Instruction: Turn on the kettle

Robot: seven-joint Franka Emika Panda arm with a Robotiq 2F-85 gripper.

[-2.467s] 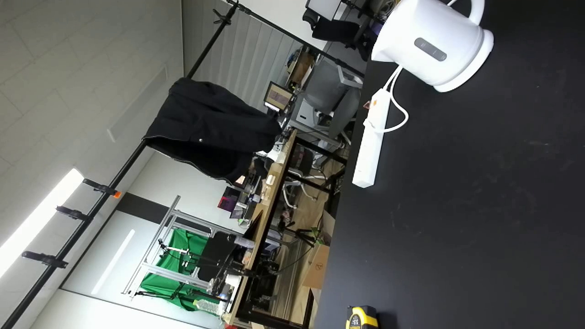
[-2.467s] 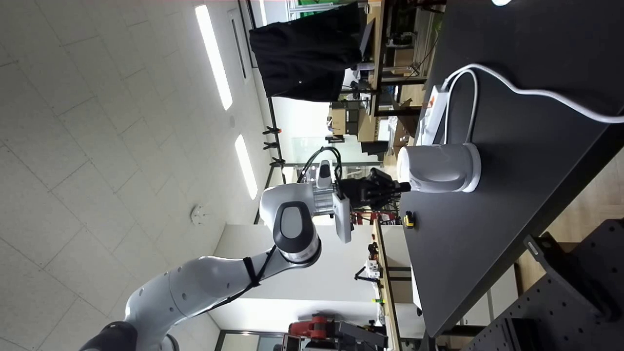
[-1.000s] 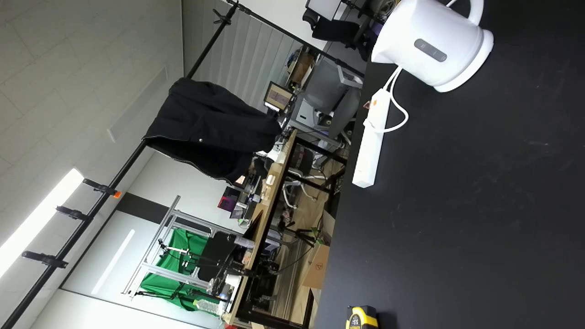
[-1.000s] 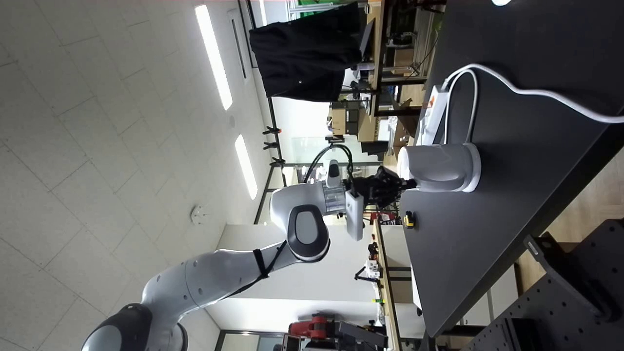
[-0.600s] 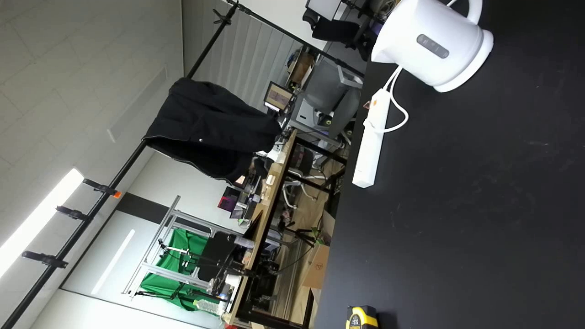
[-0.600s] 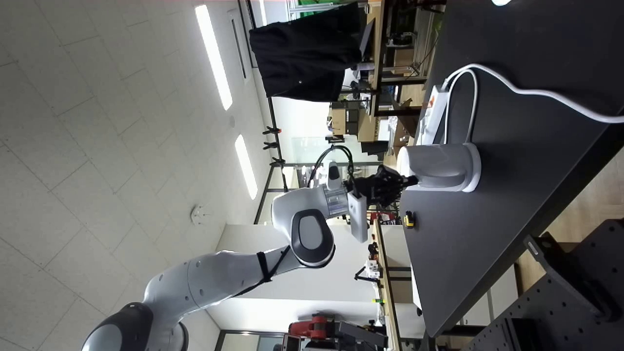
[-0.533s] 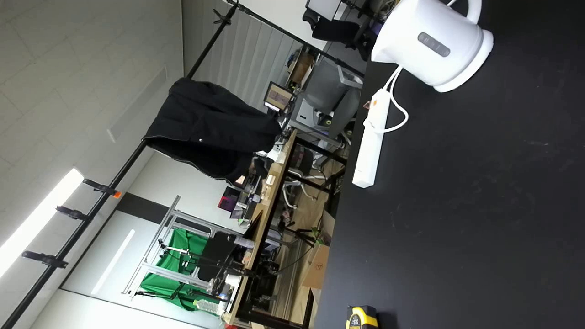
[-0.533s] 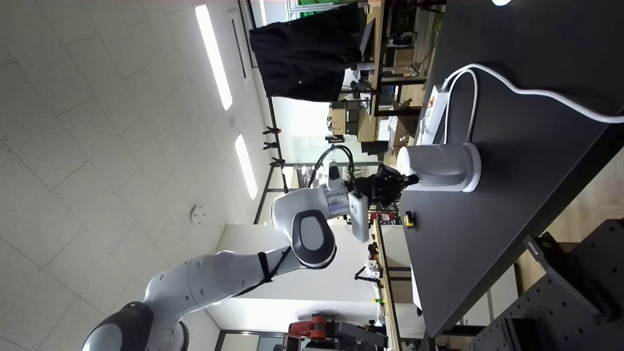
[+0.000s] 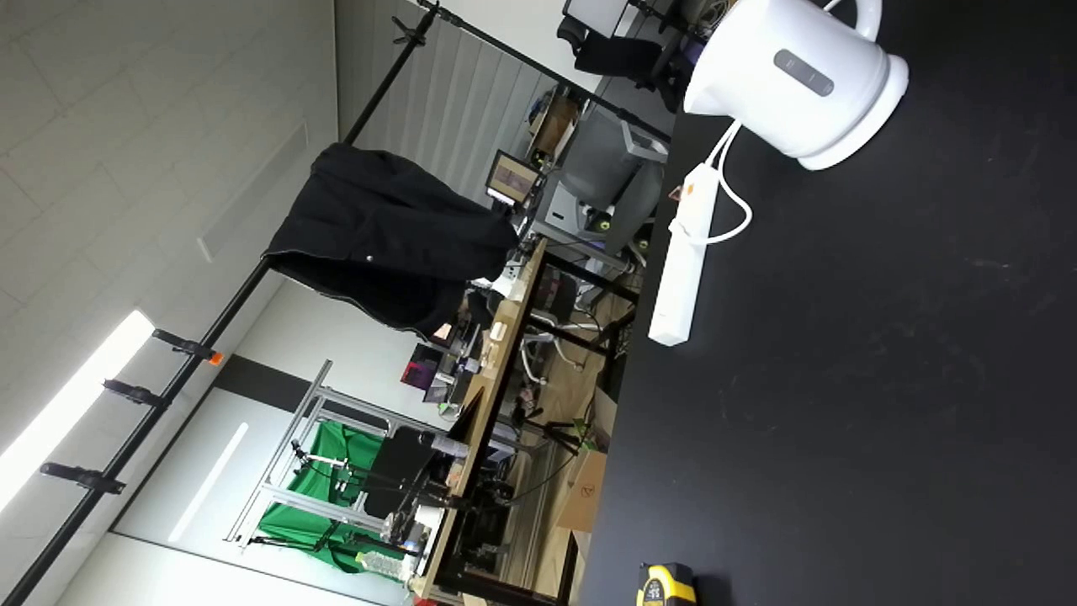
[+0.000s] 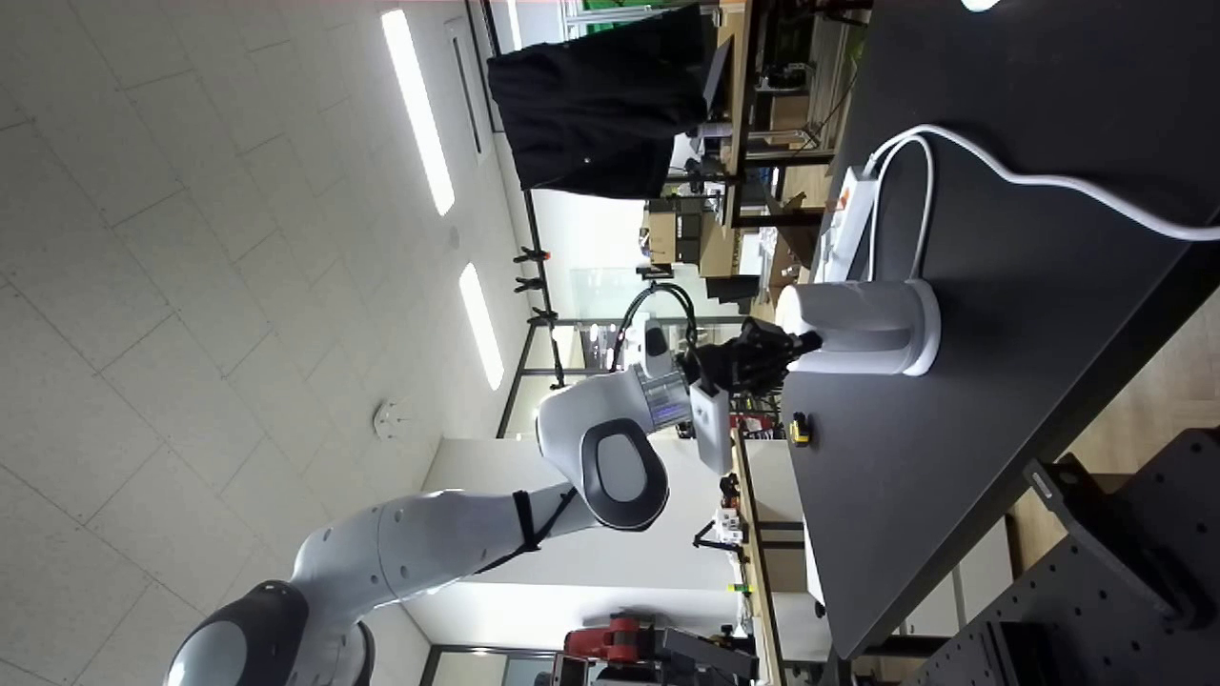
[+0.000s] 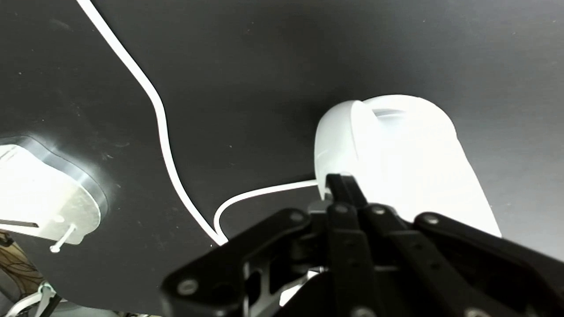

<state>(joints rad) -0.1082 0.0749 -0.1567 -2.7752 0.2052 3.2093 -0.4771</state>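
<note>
Left to right in an exterior view: smooth white-grey arm (image 10: 457,534), black-banded; black cloth jacket (image 10: 600,110) draped behind. Jaws closed, tips together in wrist view, just in front of the top of the kettle (image 10: 863,324); contact can't be told. Tape measure (image 10: 799,429), yellow-black, blocky, well apart. Power strip (image 10: 846,229), long, narrow, near the kettle. Kettle: rounded white plastic jug, upright on the dark, faintly scuffed surface (image 10: 953,457). Thin white cord (image 10: 929,191) bends between strip and kettle; thicker cord (image 10: 1063,181) sweeps right to the edge
</note>
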